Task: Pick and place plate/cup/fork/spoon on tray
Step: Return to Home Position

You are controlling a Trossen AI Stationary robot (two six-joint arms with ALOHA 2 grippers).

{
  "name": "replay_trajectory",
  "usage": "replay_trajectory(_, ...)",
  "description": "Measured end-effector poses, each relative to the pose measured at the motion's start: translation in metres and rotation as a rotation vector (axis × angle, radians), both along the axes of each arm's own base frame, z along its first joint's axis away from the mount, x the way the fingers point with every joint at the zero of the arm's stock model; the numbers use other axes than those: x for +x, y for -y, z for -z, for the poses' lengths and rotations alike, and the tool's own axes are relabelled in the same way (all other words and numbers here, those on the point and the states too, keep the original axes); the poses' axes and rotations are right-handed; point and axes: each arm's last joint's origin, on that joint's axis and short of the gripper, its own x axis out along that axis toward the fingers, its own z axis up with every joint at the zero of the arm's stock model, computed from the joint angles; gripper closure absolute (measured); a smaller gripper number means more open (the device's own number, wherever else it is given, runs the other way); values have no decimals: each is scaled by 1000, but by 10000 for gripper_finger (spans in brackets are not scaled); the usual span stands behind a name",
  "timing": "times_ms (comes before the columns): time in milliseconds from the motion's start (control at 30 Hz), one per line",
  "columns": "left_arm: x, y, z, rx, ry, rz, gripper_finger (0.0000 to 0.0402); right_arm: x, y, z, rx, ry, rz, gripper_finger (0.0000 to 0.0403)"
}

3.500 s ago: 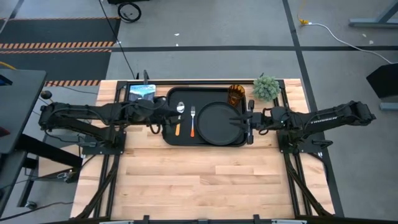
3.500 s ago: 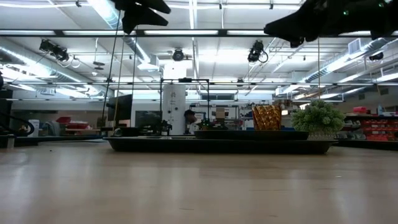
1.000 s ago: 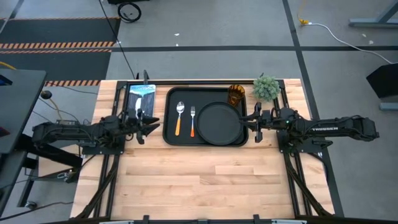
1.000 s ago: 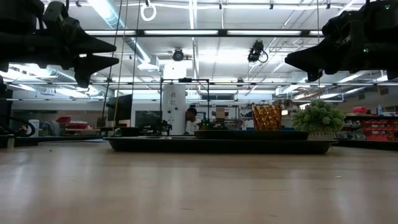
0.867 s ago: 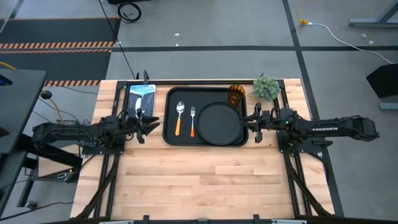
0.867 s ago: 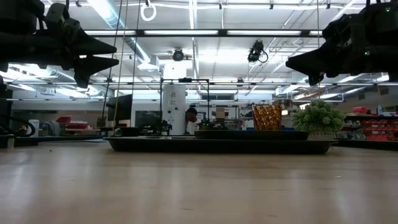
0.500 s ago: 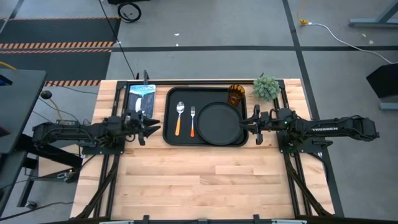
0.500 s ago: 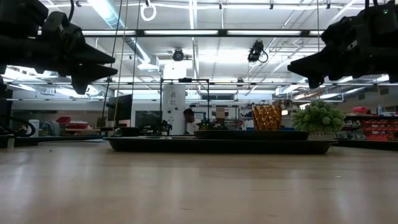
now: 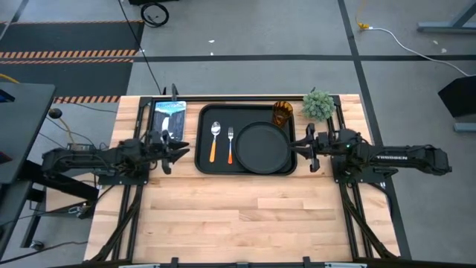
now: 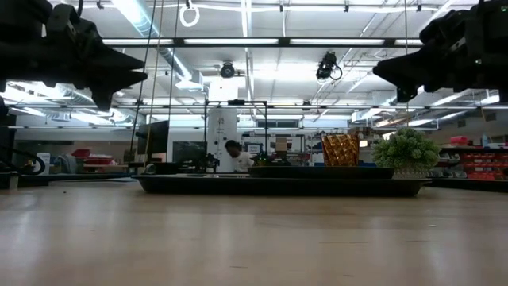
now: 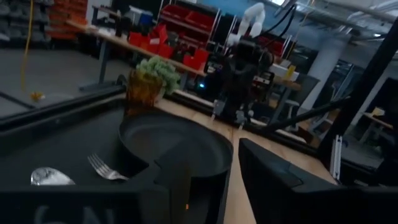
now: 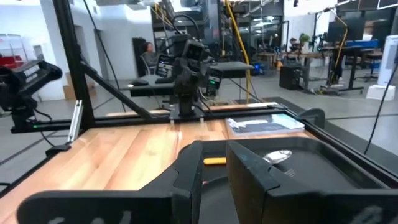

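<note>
The black tray (image 9: 203,160) lies at the table's far middle. On it rest the round black plate (image 9: 262,147), the spoon (image 9: 214,141) and the fork (image 9: 230,145) side by side, and the amber cup (image 9: 282,113) upright in the far right corner. My left gripper (image 9: 175,152) hovers just off the tray's left edge. It is open by a narrow gap and empty. My right gripper (image 9: 302,149) hovers just off the tray's right edge, open and empty. Both are well above the table in the low view (image 10: 141,78) (image 10: 379,71).
A small green plant (image 9: 318,105) stands at the far right, beside the cup. A blue and white packet (image 9: 169,110) lies at the far left. The wooden table (image 9: 245,216) stretches from the tray to the near edge.
Both grippers have drawn back a little from the tray, the left toward the table's left edge, the right toward the right edge and slightly down. The things on the tray have not moved.
</note>
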Motion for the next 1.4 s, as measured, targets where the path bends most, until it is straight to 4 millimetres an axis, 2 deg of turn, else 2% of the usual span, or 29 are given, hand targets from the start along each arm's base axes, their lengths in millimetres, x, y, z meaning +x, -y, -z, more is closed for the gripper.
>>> replay_trajectory(367, -10, 1, -6, 11, 75, 0, 328, -13, -2, -9, -19, 83, -15, 325)
replay_trajectory(567, -18, 1, -17, 17, 73, -1, 363, -19, -5, -13, -17, 126, -40, 325)
replay_trajectory(767, -21, 2, -20, 13, 71, 0, 387, -25, -6, -17, -15, 142, -42, 325)
replay_trajectory(900, -20, 1, -18, 7, 51, -9, 394, -30, -8, -24, -28, 152, -40, 325)
replay_trajectory(1400, -20, 2, -8, -60, -38, 10, 395, -30, -8, -17, -2, 94, -39, 325)
